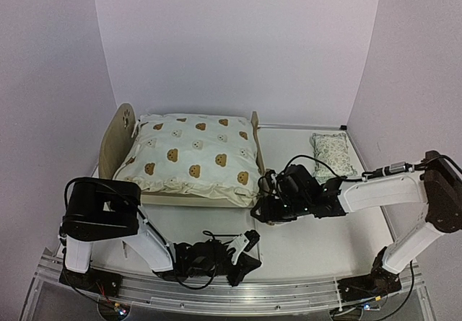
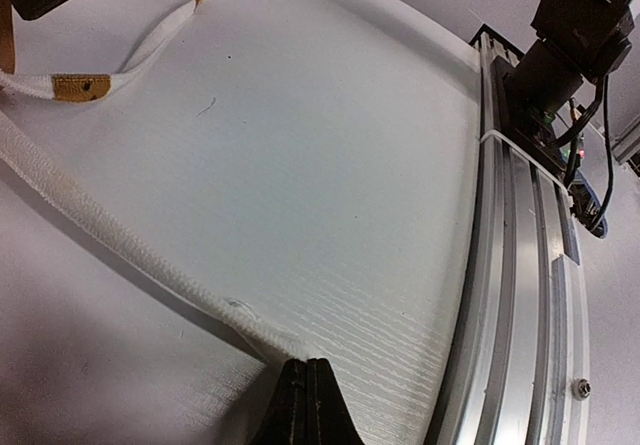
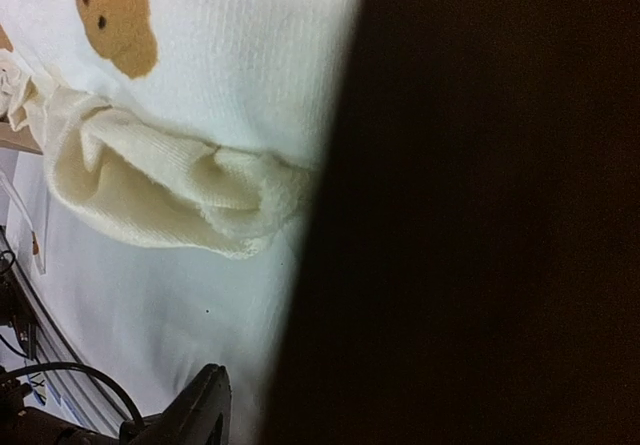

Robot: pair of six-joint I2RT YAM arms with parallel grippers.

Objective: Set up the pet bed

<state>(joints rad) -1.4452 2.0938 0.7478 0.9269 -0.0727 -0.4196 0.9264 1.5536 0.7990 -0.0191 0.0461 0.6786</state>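
The pet bed (image 1: 115, 142) stands at the back left, its rounded headboard to the left and its footboard (image 1: 254, 130) to the right. A cream bear-print quilt (image 1: 191, 155) covers it, so the mattress is hidden. My right gripper (image 1: 261, 191) sits at the quilt's front right corner (image 3: 170, 190). In the right wrist view only one of its fingers (image 3: 205, 400) shows, and a dark blur hides the other. My left gripper (image 2: 307, 367) is shut, its tips holding the end of a white fabric strip, near the front edge (image 1: 245, 245).
A small green-patterned pillow (image 1: 332, 154) lies on the table at the back right. An aluminium rail (image 2: 520, 265) runs along the near table edge. The right arm's base (image 2: 575, 25) stands on that rail. White walls close in the back and sides.
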